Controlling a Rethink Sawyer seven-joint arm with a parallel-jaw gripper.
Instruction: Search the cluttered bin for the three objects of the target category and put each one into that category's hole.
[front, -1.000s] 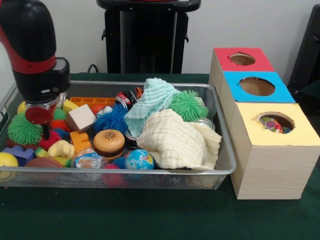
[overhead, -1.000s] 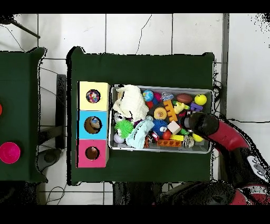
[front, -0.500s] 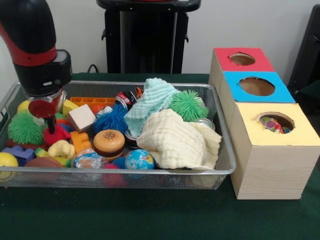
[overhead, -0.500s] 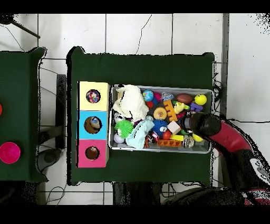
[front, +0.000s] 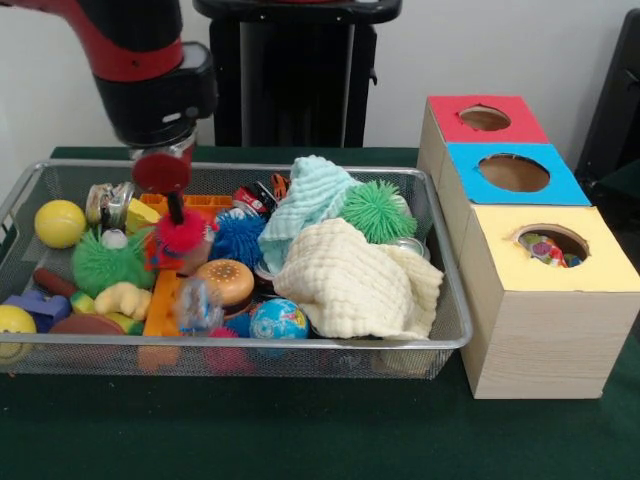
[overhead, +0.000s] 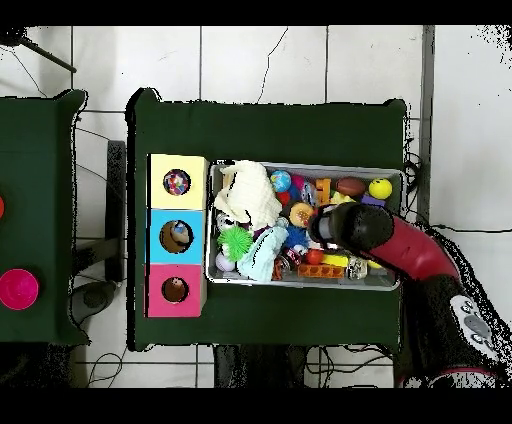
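Spiky red ball (front: 180, 233) hangs at the tip of the gripper (front: 176, 212), lifted a little from the clutter in the left half of the wire bin (front: 455, 330); the dark fingers are closed on its top, and the ball still touches other toys and drags them along. The red and black arm (front: 150, 70) comes down from the upper left in the front view, and in the overhead view it covers the gripper and the ball.

Just under and right of the held ball sits a toy hamburger (front: 224, 283), with an orange block (front: 163, 303) to its left and a blue spiky ball (front: 238, 238) behind it. A green spiky ball (front: 108, 264) lies to the left of the gripper, beside a yellow ball (front: 59, 223) near the bin's left wall. A small globe ball (front: 278, 320) rests by the front rim.

Further right, a pale yellow cloth (front: 360, 285) is heaped in the bin's right half, a light blue cloth (front: 305, 200) draped behind it, and a second green spiky ball (front: 377, 211) sits between them at the back.

Outside the bin on its right stand three boxes in a row, each with a round hole on top: yellow box (front: 550, 262) nearest, blue box (front: 512, 172) in the middle, red box (front: 483, 118) farthest. Small coloured things show inside the yellow box's hole.
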